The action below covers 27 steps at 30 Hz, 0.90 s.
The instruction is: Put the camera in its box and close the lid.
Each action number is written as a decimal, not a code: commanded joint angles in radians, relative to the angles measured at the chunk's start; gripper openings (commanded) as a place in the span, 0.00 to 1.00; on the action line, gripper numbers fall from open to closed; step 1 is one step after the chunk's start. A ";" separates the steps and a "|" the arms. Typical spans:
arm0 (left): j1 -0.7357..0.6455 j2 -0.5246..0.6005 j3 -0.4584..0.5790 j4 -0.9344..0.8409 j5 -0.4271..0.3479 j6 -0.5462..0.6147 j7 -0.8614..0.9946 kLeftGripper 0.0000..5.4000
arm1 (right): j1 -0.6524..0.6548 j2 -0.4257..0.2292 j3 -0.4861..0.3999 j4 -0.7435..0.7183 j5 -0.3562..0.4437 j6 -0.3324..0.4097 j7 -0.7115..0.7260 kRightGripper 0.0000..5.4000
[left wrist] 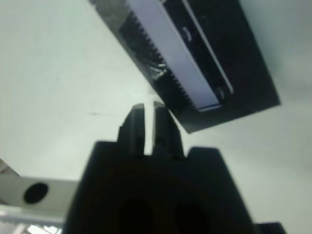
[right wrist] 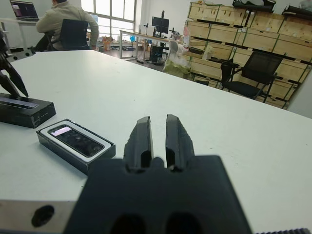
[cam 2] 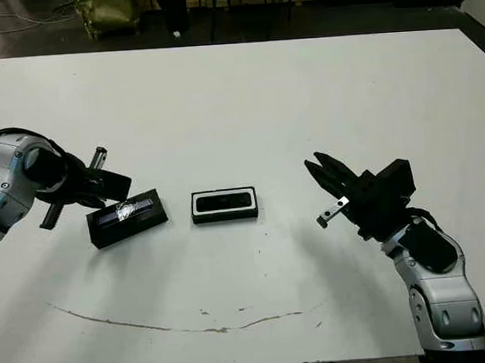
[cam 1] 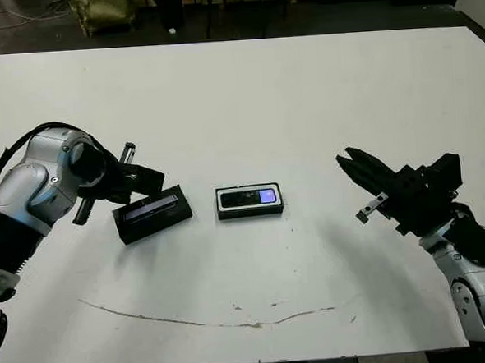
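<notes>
The box (cam 1: 250, 211) sits open at the table's middle, black outside with a white lining. The camera (cam 1: 248, 198) lies flat inside it, purple patch up, and shows in the right wrist view as the camera (right wrist: 78, 140). To the box's left the lid (cam 1: 152, 213) rests on the table at a slant, its pale strip on top. My left gripper (cam 1: 156, 183) is shut and holds nothing, its tips just off the lid's (left wrist: 195, 58) far left corner. My right gripper (cam 1: 350, 162) hovers shut and empty, well right of the box.
A thin brown mark (cam 1: 234, 320) runs across the table near its front edge. Beyond the far edge, a person (right wrist: 63, 19) sits at a desk, with chairs and wooden crates (right wrist: 243, 29) behind.
</notes>
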<state>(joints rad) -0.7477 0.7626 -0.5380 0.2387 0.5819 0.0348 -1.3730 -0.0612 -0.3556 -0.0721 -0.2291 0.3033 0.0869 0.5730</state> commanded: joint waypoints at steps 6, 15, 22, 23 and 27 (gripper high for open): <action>0.035 0.020 0.004 0.011 -0.008 0.040 -0.029 0.00 | 0.013 -0.009 -0.001 0.017 -0.004 -0.010 0.003 0.00; 0.062 0.043 -0.001 -0.051 -0.061 -0.035 -0.071 0.00 | 0.017 -0.010 0.004 0.024 -0.011 -0.024 0.004 0.00; 0.055 0.050 -0.002 -0.005 -0.035 -0.071 -0.038 0.00 | 0.028 0.005 0.006 0.046 -0.013 -0.074 0.014 0.00; 0.051 0.052 -0.003 0.005 -0.029 -0.073 -0.036 0.00 | 0.030 0.005 0.007 0.048 -0.015 -0.079 0.014 0.00; 0.042 0.056 0.008 0.035 -0.018 -0.043 -0.044 0.00 | 0.034 0.006 0.008 0.055 -0.007 -0.092 0.018 0.00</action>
<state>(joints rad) -0.7127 0.8023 -0.5284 0.2526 0.5555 -0.0179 -1.4092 -0.0426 -0.3477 -0.0646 -0.1889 0.2971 -0.0015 0.5836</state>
